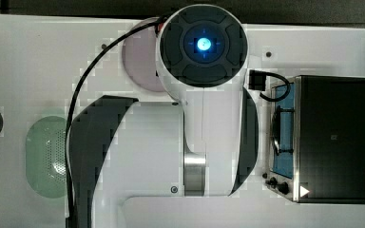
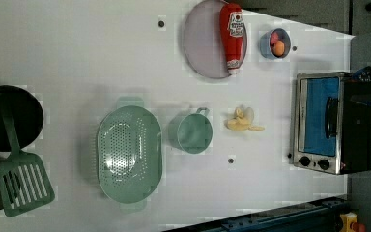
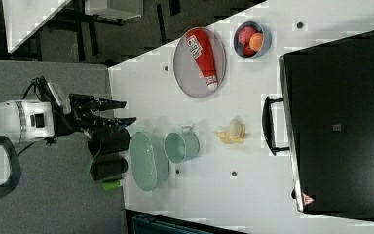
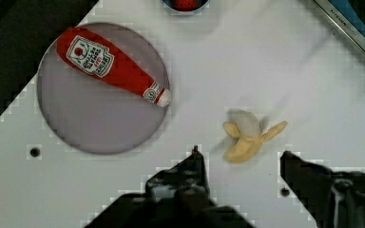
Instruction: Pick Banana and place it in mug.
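Note:
The pale-yellow banana (image 2: 243, 121) (image 3: 231, 131) lies on the white table between the teal mug and the toaster oven. In the wrist view the banana (image 4: 247, 137) sits just beyond my two dark fingertips. The mug (image 2: 192, 133) (image 3: 181, 145) stands upright with nothing in it, its handle toward the grey plate. My gripper (image 4: 241, 154) (image 3: 122, 112) (image 2: 364, 87) is open, holds nothing and hangs well above the table, apart from the banana. In the top view the arm's body hides banana and mug.
A pale-green perforated basket (image 2: 129, 153) (image 1: 45, 156) sits beside the mug. A grey plate (image 2: 200, 53) carries a red ketchup bottle (image 2: 233, 34) (image 4: 109, 64). A small bowl of fruits (image 2: 274, 43), a toaster oven (image 2: 326, 123), a green spatula (image 2: 21, 179) and a dark pot (image 2: 9, 116) also stand around.

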